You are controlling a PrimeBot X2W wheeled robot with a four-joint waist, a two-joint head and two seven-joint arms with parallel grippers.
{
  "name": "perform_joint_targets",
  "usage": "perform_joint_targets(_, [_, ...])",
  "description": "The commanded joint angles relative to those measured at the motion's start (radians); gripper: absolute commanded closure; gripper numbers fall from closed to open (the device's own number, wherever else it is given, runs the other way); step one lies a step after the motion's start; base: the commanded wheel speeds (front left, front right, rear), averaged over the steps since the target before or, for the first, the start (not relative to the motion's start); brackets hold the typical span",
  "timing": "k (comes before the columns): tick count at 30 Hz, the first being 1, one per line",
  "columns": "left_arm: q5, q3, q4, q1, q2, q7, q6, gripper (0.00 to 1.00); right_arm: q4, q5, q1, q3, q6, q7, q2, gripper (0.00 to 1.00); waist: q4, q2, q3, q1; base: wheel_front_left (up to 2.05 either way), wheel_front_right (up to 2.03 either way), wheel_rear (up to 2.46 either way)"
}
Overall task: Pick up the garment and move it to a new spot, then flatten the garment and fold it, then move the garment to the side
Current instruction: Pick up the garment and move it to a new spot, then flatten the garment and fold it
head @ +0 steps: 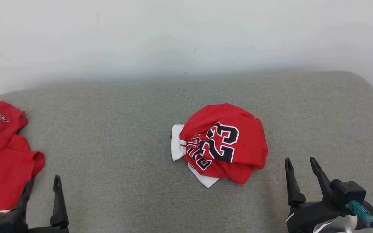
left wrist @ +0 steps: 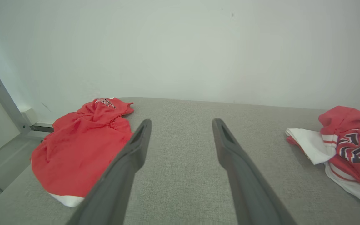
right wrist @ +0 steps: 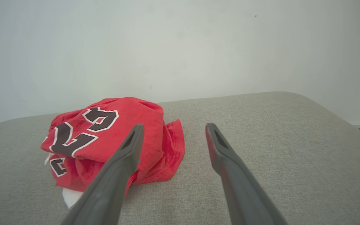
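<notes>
My left gripper (head: 42, 181) is spread wide with nothing between its fingers (left wrist: 130, 162). It hangs over bare grey cushion (head: 125, 129), its outer finger just beside the edge of a second red garment (head: 2, 155) that lies rumpled at the cushion's left end. My right gripper (head: 299, 160) is parted just as wide and grips nothing. In the right wrist view one finger (right wrist: 117, 168) crosses in front of the jersey, but I cannot tell whether it touches the cloth.

The jersey (head: 225, 142) sits near the middle of the cushion, just left of and beyond my right gripper and well apart from my left. It is bunched into a rounded heap, so I can read no clear long axis. White trim (head: 177, 145) pokes out on its left and lower-left side, while the black "23" (head: 222, 142) faces up, its digits tilted and climbing toward the right.
</notes>
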Motion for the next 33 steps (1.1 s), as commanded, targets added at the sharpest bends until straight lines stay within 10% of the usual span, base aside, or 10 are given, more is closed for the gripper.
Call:
perform_joint_targets(1, [0.011,0.004,0.002,0.012,0.0,-0.01,0.01,0.0,-0.004,0.003,0.012,0.001,-0.002,0.0,0.001,0.0,0.003,0.0,-0.002,0.0001,0.0,0.0,0.0])
perform_joint_targets(33, [0.024,-0.029,-0.019,0.05,0.053,0.026,0.009,0.0,0.003,0.008,0.024,-0.001,-0.002,0.014,0.001,0.0,0.008,0.0,-0.025,0.0001,0.0,0.0,0.0])
